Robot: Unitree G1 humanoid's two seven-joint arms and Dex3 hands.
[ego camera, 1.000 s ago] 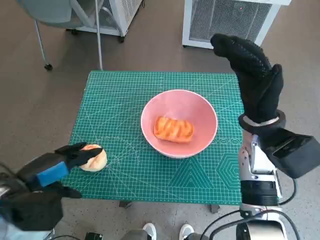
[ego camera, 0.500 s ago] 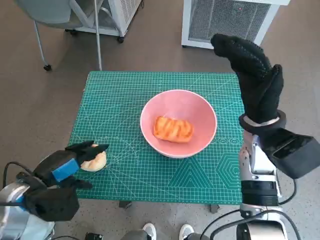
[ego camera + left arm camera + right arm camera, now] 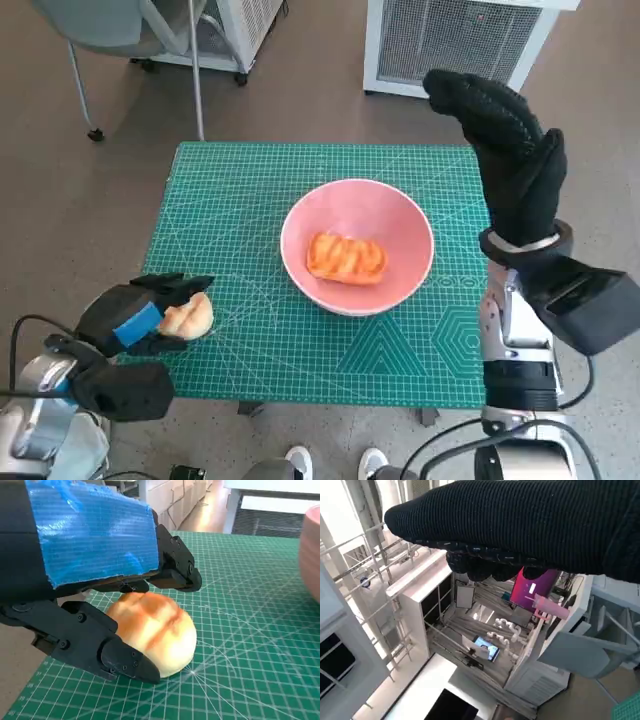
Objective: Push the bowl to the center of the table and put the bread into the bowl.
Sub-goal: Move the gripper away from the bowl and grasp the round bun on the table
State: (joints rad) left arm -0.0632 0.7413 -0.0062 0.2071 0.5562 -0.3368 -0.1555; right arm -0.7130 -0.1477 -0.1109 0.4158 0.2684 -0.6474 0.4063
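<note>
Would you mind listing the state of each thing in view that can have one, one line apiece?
pink bowl: upright near the mat's middle, one bread inside.
bread in the bowl: lying on the bowl's bottom.
round bread: on the green mat near its edge, between the left hand's fingers.
left hand: closing around the round bread.
right hand: raised, holding nothing.

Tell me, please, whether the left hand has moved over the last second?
Yes. Against the green mat's near edge, the left hand has moved down and turned, its fingers now closing around the round bun near the mat's corner.
</note>
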